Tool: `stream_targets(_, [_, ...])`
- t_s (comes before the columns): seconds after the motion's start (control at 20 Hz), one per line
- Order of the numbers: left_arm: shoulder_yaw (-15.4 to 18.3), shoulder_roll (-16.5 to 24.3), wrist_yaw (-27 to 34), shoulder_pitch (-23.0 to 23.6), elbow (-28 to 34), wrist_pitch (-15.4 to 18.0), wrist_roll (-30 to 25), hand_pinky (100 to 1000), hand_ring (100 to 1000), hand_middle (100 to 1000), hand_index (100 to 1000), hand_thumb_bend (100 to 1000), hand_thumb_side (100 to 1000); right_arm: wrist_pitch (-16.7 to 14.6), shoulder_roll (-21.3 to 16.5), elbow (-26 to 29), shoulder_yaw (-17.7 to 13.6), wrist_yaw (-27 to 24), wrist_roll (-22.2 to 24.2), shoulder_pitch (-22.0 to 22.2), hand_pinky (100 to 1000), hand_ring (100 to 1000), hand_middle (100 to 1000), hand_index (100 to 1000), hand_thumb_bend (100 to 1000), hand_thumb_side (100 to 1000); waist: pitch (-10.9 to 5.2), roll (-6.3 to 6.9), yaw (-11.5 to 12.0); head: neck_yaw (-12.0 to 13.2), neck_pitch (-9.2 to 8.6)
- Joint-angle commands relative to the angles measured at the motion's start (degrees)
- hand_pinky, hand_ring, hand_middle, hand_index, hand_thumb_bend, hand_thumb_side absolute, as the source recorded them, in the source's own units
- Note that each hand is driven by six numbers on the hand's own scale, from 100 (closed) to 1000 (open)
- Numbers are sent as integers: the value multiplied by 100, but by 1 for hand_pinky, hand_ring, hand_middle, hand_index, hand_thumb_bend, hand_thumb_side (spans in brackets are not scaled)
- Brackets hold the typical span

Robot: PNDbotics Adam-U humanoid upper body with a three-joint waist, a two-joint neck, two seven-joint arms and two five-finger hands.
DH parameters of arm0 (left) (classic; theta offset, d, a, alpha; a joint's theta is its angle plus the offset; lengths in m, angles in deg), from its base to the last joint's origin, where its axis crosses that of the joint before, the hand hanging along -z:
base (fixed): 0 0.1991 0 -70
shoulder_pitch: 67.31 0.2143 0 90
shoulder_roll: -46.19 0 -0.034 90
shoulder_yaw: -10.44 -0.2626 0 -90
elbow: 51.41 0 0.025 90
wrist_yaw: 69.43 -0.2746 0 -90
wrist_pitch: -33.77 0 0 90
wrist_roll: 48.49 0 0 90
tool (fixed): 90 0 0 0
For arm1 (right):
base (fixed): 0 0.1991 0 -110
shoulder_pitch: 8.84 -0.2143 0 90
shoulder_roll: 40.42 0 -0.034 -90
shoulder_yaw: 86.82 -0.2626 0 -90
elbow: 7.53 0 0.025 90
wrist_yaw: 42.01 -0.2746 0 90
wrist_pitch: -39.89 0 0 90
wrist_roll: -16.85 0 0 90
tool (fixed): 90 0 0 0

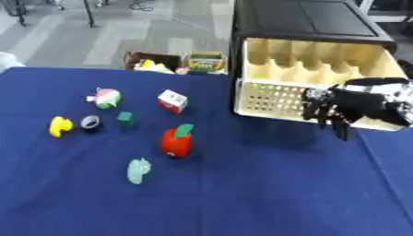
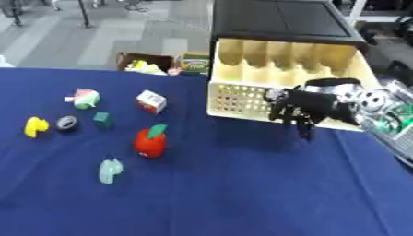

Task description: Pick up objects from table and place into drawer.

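Observation:
A cream drawer (image 1: pixel 274 97) stands pulled out of a black cabinet (image 1: pixel 298 18) at the back right. My right hand (image 1: pixel 335 107) hangs in front of the drawer's perforated front wall, fingers pointing down and relaxed, holding nothing. On the blue table lie a red apple-shaped toy with a green leaf (image 1: pixel 177 141), a pale green figure (image 1: pixel 138 170), a white and red cube (image 1: pixel 173 100), a small green block (image 1: pixel 125 119), a dark ring (image 1: pixel 90 122), a yellow toy (image 1: pixel 59 126) and a pink and green toy (image 1: pixel 106 97). My left hand shows in neither view.
The blue tablecloth (image 1: pixel 242 193) covers the whole table. Behind the far edge stand a brown box (image 1: pixel 151 60) and a crayon box (image 1: pixel 206 62) on the floor side. The cabinet takes up the back right corner.

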Motion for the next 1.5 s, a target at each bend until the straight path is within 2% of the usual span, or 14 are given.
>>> stream_targets(0.05, [70,65,14,-32,103,12,24,488,535,510,794,100,649,934,2,-212,-72,160,812,-154,725,827,848,892,100,1000,-56,18,28,-24,-88])
stream_targets(0.5, [87,39,8,5,103,14,36,489,534,509,793,100,650,934,21,-268,-188,425,749,-243,712,817,839,886,100,1000,-28,23,49,-35,-114])
stream_targets(0.85, [101,37,-1,31,103,16,43,489,533,509,793,100,650,934,-306,19,-378,576,1053,-29,647,769,789,845,100,1000,-1,20,35,-10,-115])
stream_targets(1.2, [118,41,-10,46,103,17,58,490,533,508,792,100,650,934,-742,513,-684,538,1235,382,637,758,766,818,100,1000,19,7,5,23,-145])
stream_targets(1.35, [119,29,-5,53,103,17,61,490,533,508,792,100,652,934,-794,445,-729,612,1253,451,644,761,766,817,100,1000,17,5,-2,16,-170])
stream_targets(1.5, [113,17,-1,56,103,16,53,490,533,508,792,100,653,934,-694,225,-677,689,1283,355,654,767,770,818,100,1000,10,8,5,0,-195])
